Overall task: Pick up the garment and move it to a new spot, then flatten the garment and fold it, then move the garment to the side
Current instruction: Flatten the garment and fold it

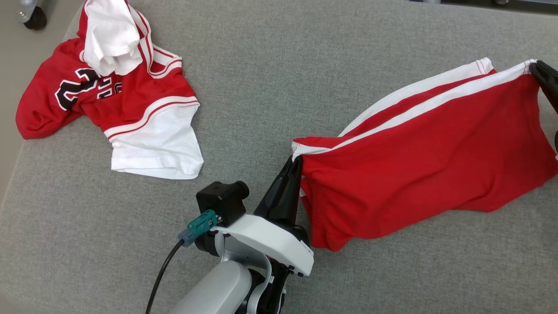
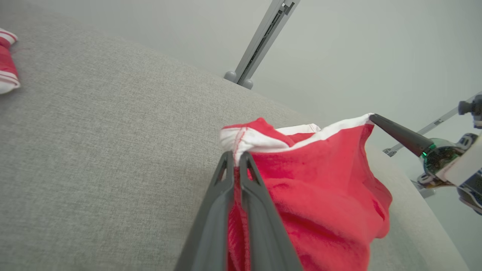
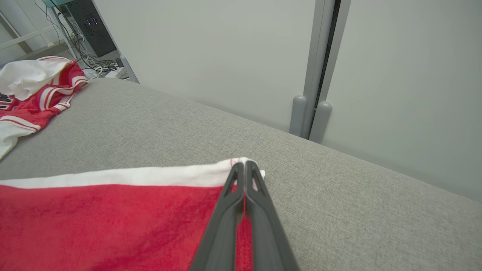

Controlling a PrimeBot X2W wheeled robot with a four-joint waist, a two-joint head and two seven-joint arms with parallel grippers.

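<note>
Clamping the red garment's (image 1: 427,152) opposite corners, left claw (image 1: 297,161) and right claw (image 1: 537,68); crumpled jersey (image 1: 122,100) well apart.

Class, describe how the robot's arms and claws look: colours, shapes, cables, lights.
The left claw and right claw each have two long dark grey fingers tapering to thin tips. The left arm has a white wrist cover, pale grey forearm, black camera block and a teal plug with a black cable. A green light glows at the right wrist.
</note>
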